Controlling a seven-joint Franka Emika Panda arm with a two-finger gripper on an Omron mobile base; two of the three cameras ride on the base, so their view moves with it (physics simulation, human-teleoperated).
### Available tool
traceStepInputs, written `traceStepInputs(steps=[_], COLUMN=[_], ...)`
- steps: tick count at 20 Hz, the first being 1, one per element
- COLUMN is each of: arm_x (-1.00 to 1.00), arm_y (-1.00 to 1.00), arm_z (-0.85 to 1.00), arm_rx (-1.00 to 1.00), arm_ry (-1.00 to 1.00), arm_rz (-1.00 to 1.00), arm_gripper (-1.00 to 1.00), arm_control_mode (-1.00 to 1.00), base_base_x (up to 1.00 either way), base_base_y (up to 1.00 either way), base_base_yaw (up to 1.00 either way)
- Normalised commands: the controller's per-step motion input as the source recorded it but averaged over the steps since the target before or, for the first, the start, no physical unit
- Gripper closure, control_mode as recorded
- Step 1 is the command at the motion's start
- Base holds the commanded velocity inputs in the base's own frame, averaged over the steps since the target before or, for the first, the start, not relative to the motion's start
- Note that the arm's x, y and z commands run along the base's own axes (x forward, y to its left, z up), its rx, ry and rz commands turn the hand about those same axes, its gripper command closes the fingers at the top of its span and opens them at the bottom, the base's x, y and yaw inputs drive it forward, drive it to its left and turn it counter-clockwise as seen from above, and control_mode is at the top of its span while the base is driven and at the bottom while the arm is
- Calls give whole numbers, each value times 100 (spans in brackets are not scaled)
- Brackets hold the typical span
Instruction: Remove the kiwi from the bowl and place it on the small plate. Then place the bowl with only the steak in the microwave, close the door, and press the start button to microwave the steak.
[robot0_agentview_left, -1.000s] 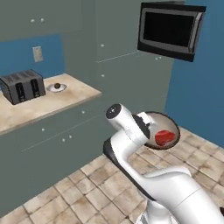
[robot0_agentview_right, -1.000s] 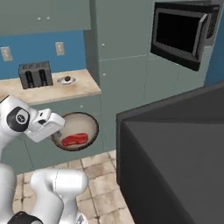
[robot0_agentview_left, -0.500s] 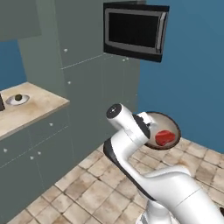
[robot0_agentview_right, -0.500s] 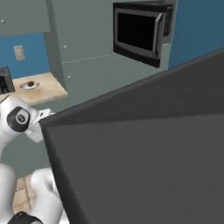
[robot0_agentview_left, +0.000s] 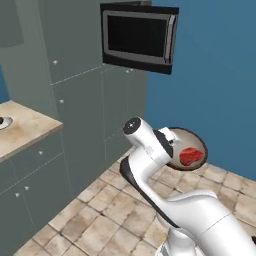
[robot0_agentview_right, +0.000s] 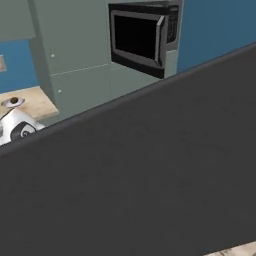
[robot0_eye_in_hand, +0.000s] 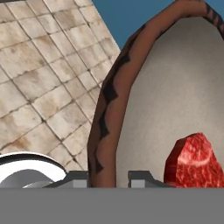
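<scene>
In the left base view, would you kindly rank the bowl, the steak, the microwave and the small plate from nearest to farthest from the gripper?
1. bowl, its rim in the gripper
2. steak, inside the bowl
3. microwave, up on the wall ahead
4. small plate, far left on the counter

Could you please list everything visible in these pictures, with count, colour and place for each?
bowl: one, dark brown outside, tan-grey inside, held above the floor by its rim.
steak: one, bright red, inside the bowl.
microwave: one, black, set high in the cabinets, door swung open.
small plate: one, pale, on the counter, something small and dark on it.
counter: one, tan, at left.
cabinets: grey-green, below and beside the microwave.
floor: beige tiles.
dark slab: one, close in the right base view.
gripper: one, dark fingers shut on the bowl's rim.
</scene>
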Motion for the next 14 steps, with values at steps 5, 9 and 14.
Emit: traceStepInputs(steps=[5, 9, 14], arm_x=[0, 0, 0], arm_y=[0, 0, 0], arm_z=[0, 0, 0], arm_rx=[0, 0, 0], arm_ry=[0, 0, 0], arm_rz=[0, 0, 0], arm_gripper=[100, 100, 100], arm_control_mode=[100, 100, 100], base_base_x=[100, 100, 100], base_base_y=[-81, -15, 0], base_base_yaw=[-9, -24, -36])
